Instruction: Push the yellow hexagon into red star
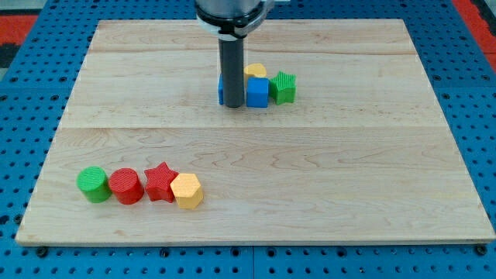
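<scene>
The yellow hexagon (187,191) lies at the view's lower left and touches the right side of the red star (160,182). My tip (232,105) is near the view's top centre, far from both. It stands right in front of a blue block (222,91) and just left of a blue cube (257,92).
A red cylinder (125,186) and a green cylinder (94,184) line up left of the red star. Behind the blue cube sits a yellow block (256,70), and a green block (284,87) is at its right. The wooden board (349,170) rests on a blue pegboard.
</scene>
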Tool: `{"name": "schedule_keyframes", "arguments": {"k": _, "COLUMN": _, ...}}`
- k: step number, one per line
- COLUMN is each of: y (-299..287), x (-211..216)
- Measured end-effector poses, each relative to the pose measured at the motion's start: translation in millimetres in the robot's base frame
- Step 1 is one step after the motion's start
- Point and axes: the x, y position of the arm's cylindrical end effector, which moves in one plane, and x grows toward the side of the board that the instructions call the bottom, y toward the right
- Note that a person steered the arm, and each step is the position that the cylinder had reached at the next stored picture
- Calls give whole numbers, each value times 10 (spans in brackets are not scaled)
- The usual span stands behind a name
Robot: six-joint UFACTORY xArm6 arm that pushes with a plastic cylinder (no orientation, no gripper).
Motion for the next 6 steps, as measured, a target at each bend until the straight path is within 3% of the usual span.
{"name": "schedule_keyframes", "arguments": {"k": 1, "y": -308, "x": 3}}
{"name": "schedule_keyframes", "arguments": {"k": 3, "y": -249, "x": -192}}
{"name": "schedule_keyframes", "arguments": {"k": 4, "y": -313, "x": 139}}
{"name": "schedule_keyframes", "arguments": {"k": 5, "y": 92, "x": 730}}
{"name": "schedule_keyframes", "arguments": {"k": 6, "y": -63, "x": 1437}}
